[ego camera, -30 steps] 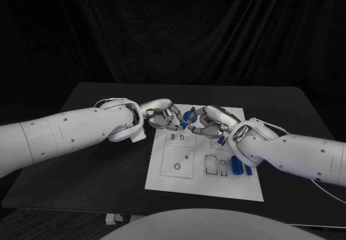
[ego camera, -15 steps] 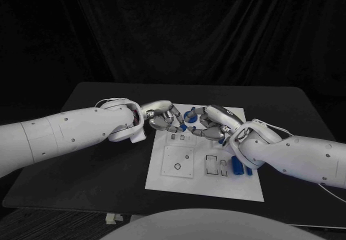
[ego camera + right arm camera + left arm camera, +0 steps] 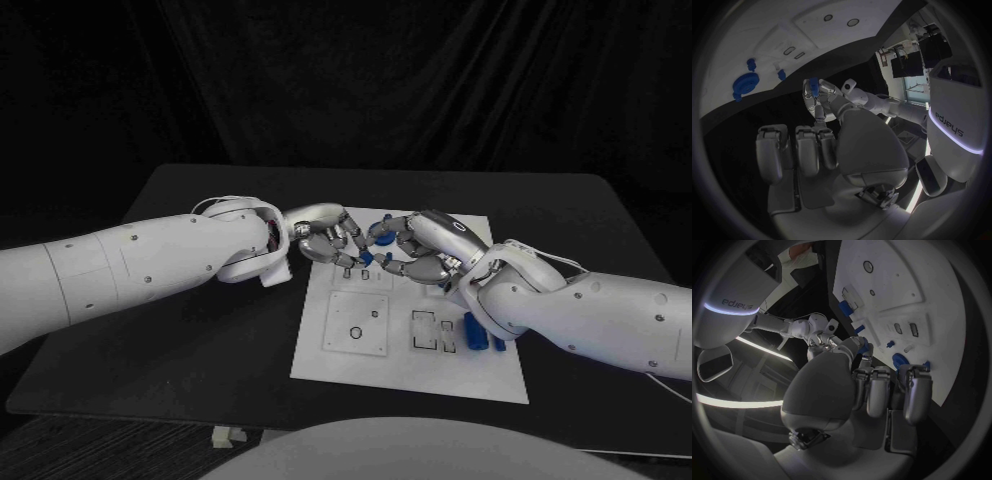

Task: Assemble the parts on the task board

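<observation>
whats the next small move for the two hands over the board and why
Probably a small lowering of the left robot hand, to bring the small blue part at its fingertips toward the task board. Both it and the right robot hand hover close together above the board's far end, and that part is not yet seated. Which slot it fits I cannot tell.

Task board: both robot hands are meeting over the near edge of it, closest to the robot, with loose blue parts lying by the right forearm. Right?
Not quite. In the head view the left robot hand and right robot hand meet over the far end of the task board, away from the robot, not the near edge. The rest holds: loose blue parts lie on the board beside the right forearm.
</observation>
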{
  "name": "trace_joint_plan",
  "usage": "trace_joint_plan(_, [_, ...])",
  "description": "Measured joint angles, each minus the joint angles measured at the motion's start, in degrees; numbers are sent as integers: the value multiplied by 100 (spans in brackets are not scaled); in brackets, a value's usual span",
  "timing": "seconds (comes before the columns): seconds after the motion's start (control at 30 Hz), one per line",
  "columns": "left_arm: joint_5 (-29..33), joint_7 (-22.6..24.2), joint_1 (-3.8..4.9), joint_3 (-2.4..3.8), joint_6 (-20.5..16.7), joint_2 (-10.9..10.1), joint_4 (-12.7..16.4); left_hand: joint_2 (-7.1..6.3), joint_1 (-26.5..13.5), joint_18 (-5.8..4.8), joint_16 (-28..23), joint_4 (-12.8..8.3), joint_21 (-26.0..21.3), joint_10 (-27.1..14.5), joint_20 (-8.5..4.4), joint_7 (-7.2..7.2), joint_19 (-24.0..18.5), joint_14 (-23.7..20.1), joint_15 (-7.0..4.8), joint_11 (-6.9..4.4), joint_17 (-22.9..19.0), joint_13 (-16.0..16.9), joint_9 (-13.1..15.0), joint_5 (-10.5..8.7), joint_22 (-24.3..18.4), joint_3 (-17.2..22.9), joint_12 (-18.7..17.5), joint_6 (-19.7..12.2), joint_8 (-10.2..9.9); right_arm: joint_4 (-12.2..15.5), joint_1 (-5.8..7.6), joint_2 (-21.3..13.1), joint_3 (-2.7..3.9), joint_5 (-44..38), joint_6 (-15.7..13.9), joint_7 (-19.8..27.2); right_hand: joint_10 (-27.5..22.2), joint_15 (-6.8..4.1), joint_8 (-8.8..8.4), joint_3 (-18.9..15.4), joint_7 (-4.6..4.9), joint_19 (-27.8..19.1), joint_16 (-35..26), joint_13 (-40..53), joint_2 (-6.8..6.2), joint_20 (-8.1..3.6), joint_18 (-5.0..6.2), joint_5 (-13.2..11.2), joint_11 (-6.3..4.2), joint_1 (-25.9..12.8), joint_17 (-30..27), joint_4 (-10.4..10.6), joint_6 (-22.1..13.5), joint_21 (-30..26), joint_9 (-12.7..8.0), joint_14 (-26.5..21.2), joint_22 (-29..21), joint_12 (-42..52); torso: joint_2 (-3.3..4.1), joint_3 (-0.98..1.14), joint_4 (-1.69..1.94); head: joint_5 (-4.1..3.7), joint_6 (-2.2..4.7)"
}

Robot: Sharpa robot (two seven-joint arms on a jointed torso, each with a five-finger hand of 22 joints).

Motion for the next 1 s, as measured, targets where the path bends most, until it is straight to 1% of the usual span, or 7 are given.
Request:
trace_joint_plan(0.13, [0,-14,0,0,14,0,0,0,0,0,0,0,0,0,0,0,0,0,0,0,0,0,0,23,0,0,0,0,0,-47,0,15,0,-39,37,1,-2,0,38,60,6,0,0,0,0,0,0,134,-2,0,0,-4,83,0,-17,0,0,0,1,1,4,-7,0])
trace_joint_plan(0.2, [0,-18,0,0,17,0,0,-1,-1,0,0,0,0,0,0,0,0,0,0,0,0,0,0,24,0,0,0,0,0,-67,0,24,0,-51,62,-1,-2,0,65,76,35,0,0,0,0,0,0,201,-2,0,0,-20,111,0,-28,0,0,0,1,1,7,-8,0])
trace_joint_plan(0.3, [0,-21,0,0,21,-1,0,-8,-8,0,0,0,0,0,0,0,0,0,0,0,0,0,0,26,0,-1,0,0,0,-103,0,40,0,-68,120,-12,-2,0,70,99,14,0,0,0,0,0,0,242,-2,0,0,3,132,0,-37,0,0,0,0,1,8,-9,0])
trace_joint_plan(0.8, [-2,-22,0,-2,22,-3,3,-6,-6,0,0,-18,0,0,0,0,0,0,0,0,-1,0,0,27,0,18,0,0,0,-203,0,98,2,-99,410,-117,-2,0,70,130,13,0,0,0,0,0,0,266,-1,0,0,4,131,0,-87,0,-1,0,-4,-5,18,-20,0])
trace_joint_plan(0.87, [-4,-26,0,-4,22,-3,1,-6,-6,1,0,-14,0,0,0,0,0,0,0,0,-1,0,0,27,0,33,0,0,0,-203,0,104,4,-100,427,-122,-2,0,18,171,43,0,0,0,0,0,0,266,-1,0,0,-6,95,0,-132,0,-1,0,-5,-5,17,-18,0])
trace_joint_plan(0.93, [-5,-29,0,-5,22,-3,-1,-6,-6,0,0,-8,0,0,0,0,0,0,1,0,-1,0,0,27,0,39,0,0,0,-203,0,107,4,-100,440,-125,-2,0,-46,209,23,0,0,0,0,0,0,266,-1,0,0,13,58,0,-192,0,-1,0,-5,-5,17,-14,0])
trace_joint_plan(1.0, [-6,-33,0,-5,23,-3,-3,-5,-5,0,0,-8,0,0,0,0,0,0,1,0,-1,0,0,26,0,39,0,0,0,-201,0,109,4,-101,451,-128,-2,0,-59,225,23,0,0,0,0,0,0,265,-1,0,0,4,58,0,-224,0,-1,0,-6,-5,16,-11,0])
